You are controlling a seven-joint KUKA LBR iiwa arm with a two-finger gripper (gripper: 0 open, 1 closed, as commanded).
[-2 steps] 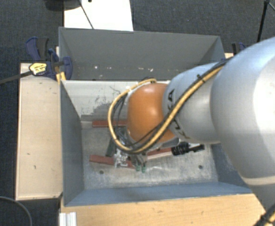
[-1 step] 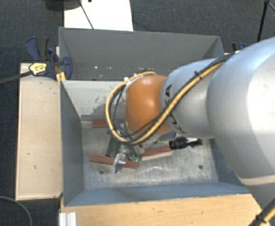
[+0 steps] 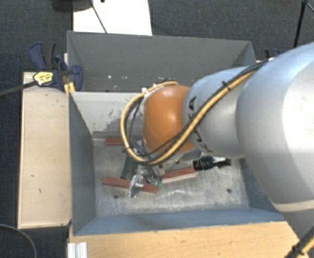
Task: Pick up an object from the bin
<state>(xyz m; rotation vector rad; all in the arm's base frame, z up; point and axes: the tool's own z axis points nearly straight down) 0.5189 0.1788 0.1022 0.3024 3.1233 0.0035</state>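
Looking down, I found the gripper [image 3: 138, 186] low in the bin [image 3: 81, 160], at the right end of a flat red-brown strip [image 3: 115, 182] (front left). Spread or pinching, I couldn't tell.

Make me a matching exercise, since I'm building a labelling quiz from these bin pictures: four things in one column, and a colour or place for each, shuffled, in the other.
Things:
1. bin
2. wrist cover
3. strip
4. end effector

Colour or place:
A. reddish-brown
B. low over the floor, left of middle
C. grey
D. orange

Pairs: 1-C, 2-D, 3-A, 4-B.
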